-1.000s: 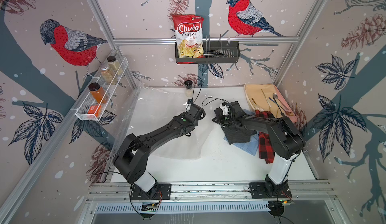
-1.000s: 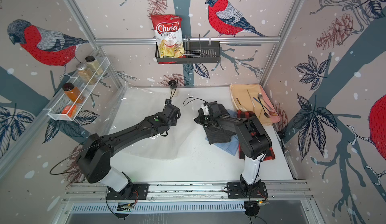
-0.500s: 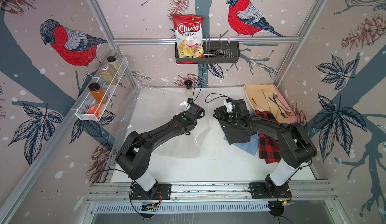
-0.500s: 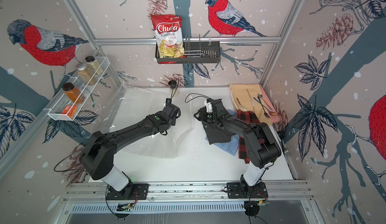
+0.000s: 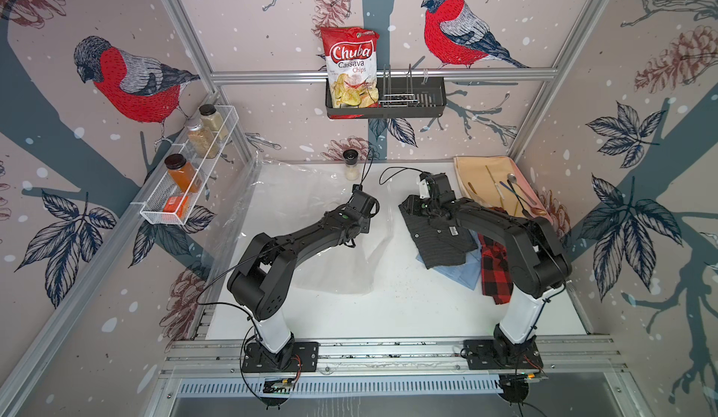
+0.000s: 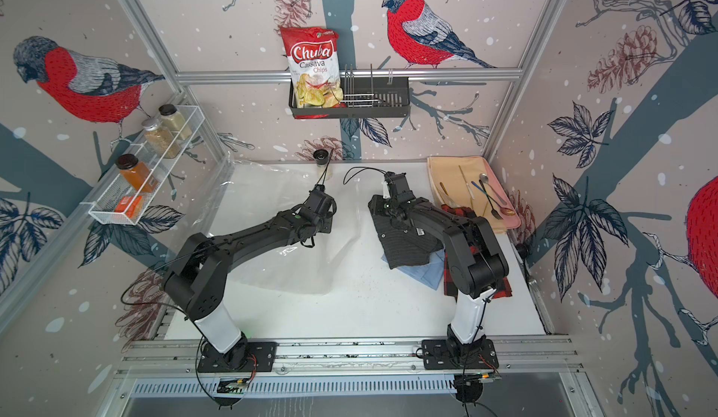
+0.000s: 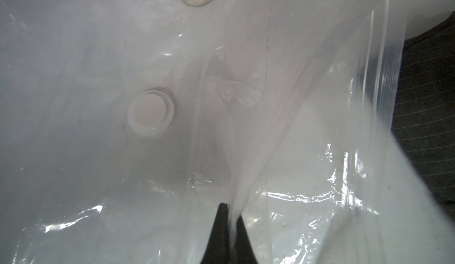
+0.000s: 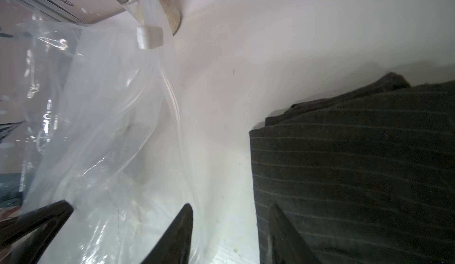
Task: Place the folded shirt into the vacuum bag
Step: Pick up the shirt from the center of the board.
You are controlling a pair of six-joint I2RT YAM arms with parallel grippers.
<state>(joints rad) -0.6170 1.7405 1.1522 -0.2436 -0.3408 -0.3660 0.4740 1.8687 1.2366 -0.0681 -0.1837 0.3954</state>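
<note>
Plastic vacuum bag [image 5: 334, 271] pinched in clamped left gripper [image 7: 231, 206]; right gripper [image 8: 230, 208] jaws apart beside folded shirt [image 8: 357, 164], not yet bagged.

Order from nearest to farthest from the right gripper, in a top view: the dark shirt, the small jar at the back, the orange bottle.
From the right gripper:
1. Dark shirt: right by it, just below.
2. Small jar: at the back, toward the left.
3. Orange bottle: farthest, on the wire shelf at the left.
</note>
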